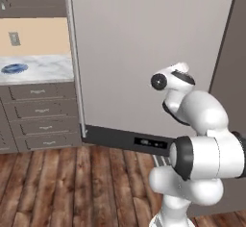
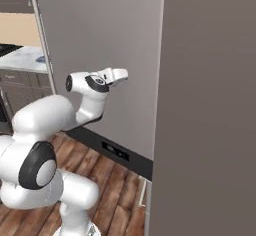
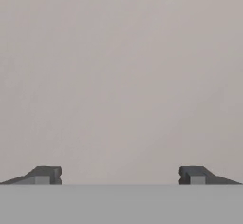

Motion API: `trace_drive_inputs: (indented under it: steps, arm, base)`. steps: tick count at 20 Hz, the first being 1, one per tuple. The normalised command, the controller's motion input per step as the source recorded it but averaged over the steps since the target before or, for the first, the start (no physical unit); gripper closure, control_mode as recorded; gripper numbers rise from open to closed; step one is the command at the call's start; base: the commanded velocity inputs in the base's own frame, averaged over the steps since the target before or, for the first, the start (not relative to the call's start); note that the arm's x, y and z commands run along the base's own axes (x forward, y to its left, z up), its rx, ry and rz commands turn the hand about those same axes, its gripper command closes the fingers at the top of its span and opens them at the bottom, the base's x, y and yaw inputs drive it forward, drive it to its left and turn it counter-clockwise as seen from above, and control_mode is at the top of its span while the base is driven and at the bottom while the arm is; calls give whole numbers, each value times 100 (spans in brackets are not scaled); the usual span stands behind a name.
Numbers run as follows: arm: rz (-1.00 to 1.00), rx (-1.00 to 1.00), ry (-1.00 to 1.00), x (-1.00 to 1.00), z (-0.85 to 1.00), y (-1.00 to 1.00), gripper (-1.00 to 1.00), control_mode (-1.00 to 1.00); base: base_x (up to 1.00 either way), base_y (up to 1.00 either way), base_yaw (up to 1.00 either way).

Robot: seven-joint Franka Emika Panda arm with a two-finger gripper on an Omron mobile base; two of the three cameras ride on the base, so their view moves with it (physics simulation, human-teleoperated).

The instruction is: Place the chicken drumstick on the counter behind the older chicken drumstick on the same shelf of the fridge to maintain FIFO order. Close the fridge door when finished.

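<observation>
The fridge door [image 1: 144, 48] is a flat silver-grey panel with a slim vertical handle [image 1: 77, 62] on its left edge. It appears to sit flush above the dark base strip [image 1: 127, 142]. My gripper [image 3: 120, 175] faces the bare door panel [image 3: 121, 76] at close range, open, with nothing between its fingertips. My hand [image 2: 117, 74] points at the door's [image 2: 100, 40] middle. The white marble counter [image 1: 43, 67] lies to the left of the fridge. The chicken drumstick is out of view, and the shelf is hidden behind the door.
A blue dish [image 1: 14, 68] rests on the counter, above grey-brown drawers [image 1: 41, 110]. A tall grey-brown panel [image 2: 210, 105] stands close on the right. A black stove top [image 2: 7, 50] adjoins the counter [image 2: 25, 57]. The floor [image 1: 72, 187] is wood.
</observation>
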Motion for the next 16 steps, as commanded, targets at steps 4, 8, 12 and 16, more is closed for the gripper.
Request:
trace_drive_inputs:
  steps: [4,8,12,16]
  arm:
    - [-14,0,-9,53,0,-31,-100,-100]
    - [-20,0,-10,31,0,-39,-100,-100]
    - [-24,0,-9,25,0,-46,-100,-100]
    - [-27,0,-9,17,0,-41,-100,-100]
  base:
    - [0,0,0]
    - [0,0,0]
    - [0,0,0]
    - [0,0,0]
